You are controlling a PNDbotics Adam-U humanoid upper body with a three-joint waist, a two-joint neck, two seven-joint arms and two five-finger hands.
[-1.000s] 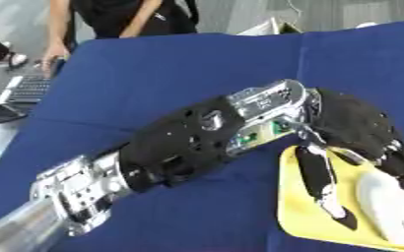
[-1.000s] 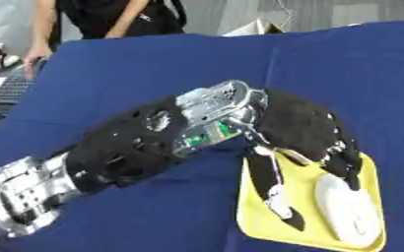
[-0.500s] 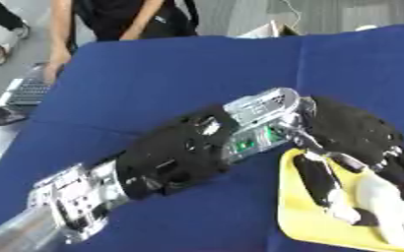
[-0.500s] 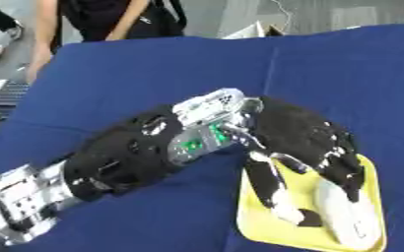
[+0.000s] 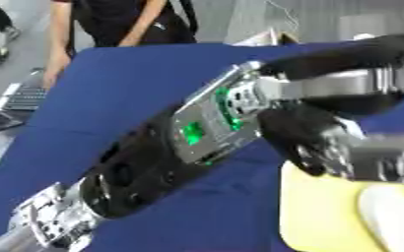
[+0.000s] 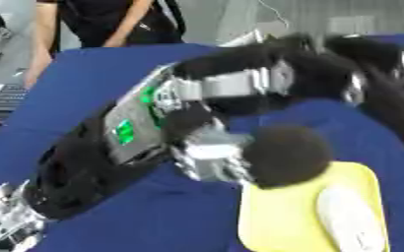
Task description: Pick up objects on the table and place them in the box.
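Where the frame's near edge is met, the left arm (image 5: pixel 145 172) is recorded: a black, rounded shell running up from a silver, ribbed joint at the lower left.

Item, box (image 5: pixel 318 216): a shallow yellow tray, smooth, with rounded corners, laid on the table at the lower right.

Item, white object (image 5: pixel 395 216): smooth, oval, mouse-like; it is seen lying inside the box, toward its right side.

Item, left hand (image 5: pixel 322 142): dark with silver parts, held over the box's far-left corner and partly covering it. Whether it is released, clenched or grasping anything cannot be told. In the right eye view a dark rounded mass is seen above the box; it cannot be said whether this is the hand's back or something carried.

Item, panel (image 5: pixel 207 123): flat, grey, metallic, lit green, set on the arm just behind the hand.

Item, table (image 5: pixel 111 88): covered in blue cloth, matte, lightly creased.

Item, keyboard (image 5: pixel 24 96): grey, flat, at the far left, off the cloth.

Risks, as judged: the light tray could be nudged or tipped if its rim were caught by the hand; anything carried could be dropped onto the rim and sent rolling across the cloth; the cloth could be dragged by the arm.
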